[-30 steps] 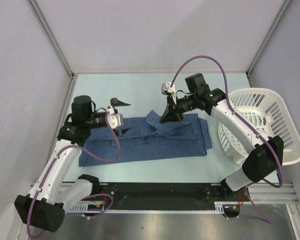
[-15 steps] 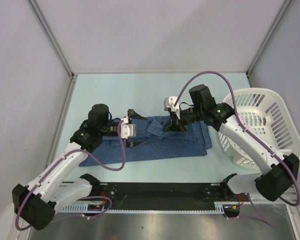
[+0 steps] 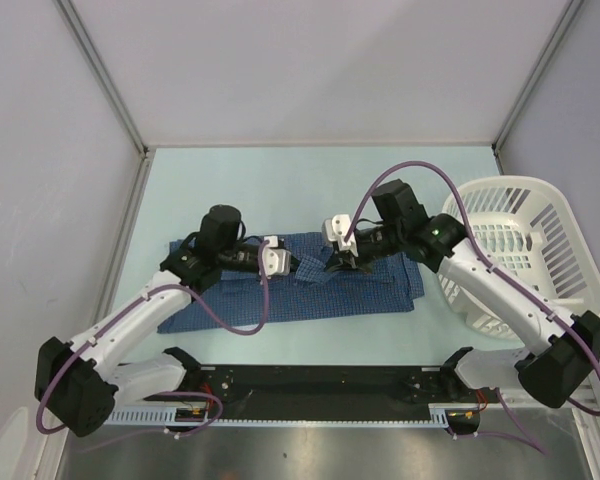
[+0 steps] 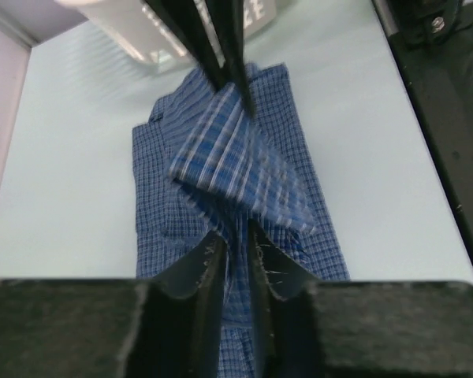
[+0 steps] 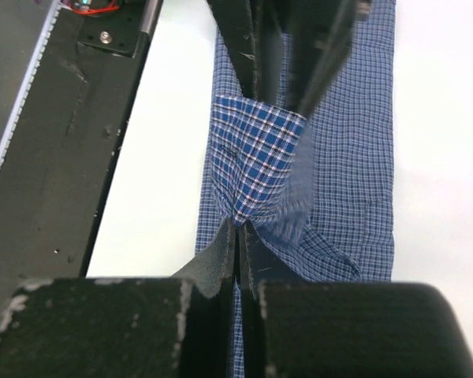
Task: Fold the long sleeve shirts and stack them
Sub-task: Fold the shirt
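One long sleeve shirt (image 3: 280,302), blue with a fine check, lies spread lengthwise on the pale table. A fold of it is lifted off the middle and stretched between the two grippers. My left gripper (image 3: 298,265) comes in from the left, its jaws drawn close on the near end of that fold (image 4: 235,236). My right gripper (image 3: 332,262) reaches in from the right and is shut on the other end (image 5: 241,224). In the left wrist view the raised flap (image 4: 229,157) runs up to the right fingers (image 4: 221,47). The rest of the shirt (image 5: 355,157) lies flat.
A white slatted laundry basket (image 3: 528,250) stands at the right edge, close to the right arm's elbow. A black rail (image 3: 320,385) runs along the near table edge. Grey walls close in the left, back and right sides.
My left arm has swung right over the shirt and its jaws have gone from wide open to closed on the fold. My right gripper has come toward the near table edge with its pinch of cloth.
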